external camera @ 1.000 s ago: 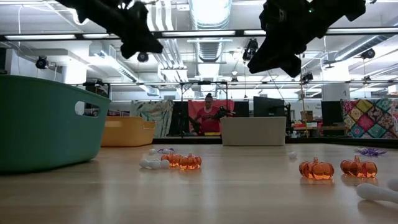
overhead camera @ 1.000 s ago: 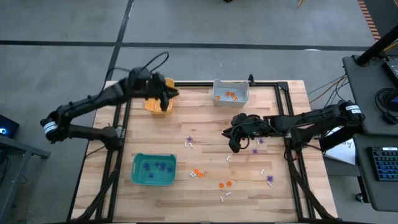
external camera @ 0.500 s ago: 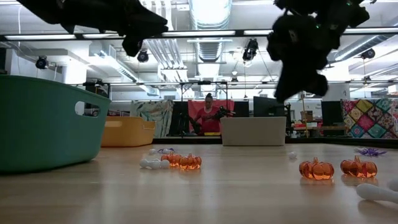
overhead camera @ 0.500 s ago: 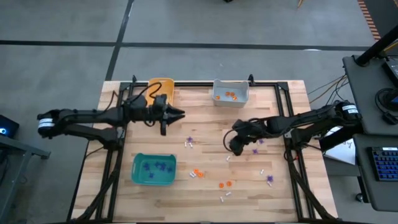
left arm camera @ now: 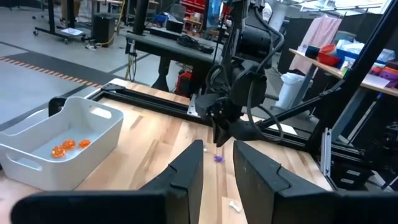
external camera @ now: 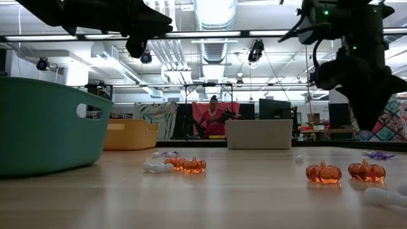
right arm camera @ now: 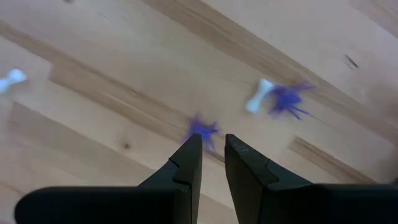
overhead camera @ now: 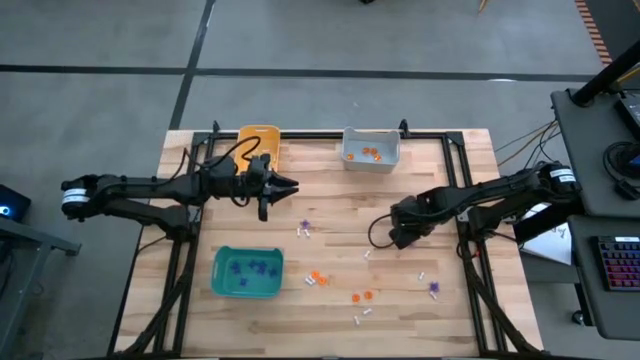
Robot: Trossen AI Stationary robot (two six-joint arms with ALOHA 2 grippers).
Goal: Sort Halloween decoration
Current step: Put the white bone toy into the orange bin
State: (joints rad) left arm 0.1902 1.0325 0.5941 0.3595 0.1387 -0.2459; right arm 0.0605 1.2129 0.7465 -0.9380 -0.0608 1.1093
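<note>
Tiny trinkets lie scattered on the wooden table (overhead camera: pixel 470 200): purple spiky ones (overhead camera: pixel 305 225), orange pumpkins (overhead camera: pixel 318 278) and white bones (overhead camera: pixel 362 315). My right gripper (overhead camera: pixel 400 236) hangs low over the table's right half, fingers pointing down and open by a narrow gap. A purple spiky trinket (right arm camera: pixel 202 130) lies on the wood just beyond its fingertips (right arm camera: pixel 213 146); another (right arm camera: pixel 289 98) lies beside a white bone (right arm camera: pixel 257 103). My left gripper (overhead camera: pixel 290 185) hovers in the air left of centre, pointing toward the right edge, open by a narrow gap (left arm camera: pixel 217 165) and empty.
A teal bin (overhead camera: pixel 247 271) with purple trinkets stands near the left front. An orange-yellow bin (overhead camera: pixel 258 138) and a grey bin (overhead camera: pixel 371 150) holding orange pumpkins stand at the far edge. More pumpkins (external camera: pixel 323 172) lie toward the near edge. A person (external camera: pixel 213 117) stands far behind the table.
My left gripper has swung from above the orange-yellow bin toward the table's near edge and centre, then kept still. My right gripper has moved toward the table's right edge and come down lower over the wood. No trinket has moved.
</note>
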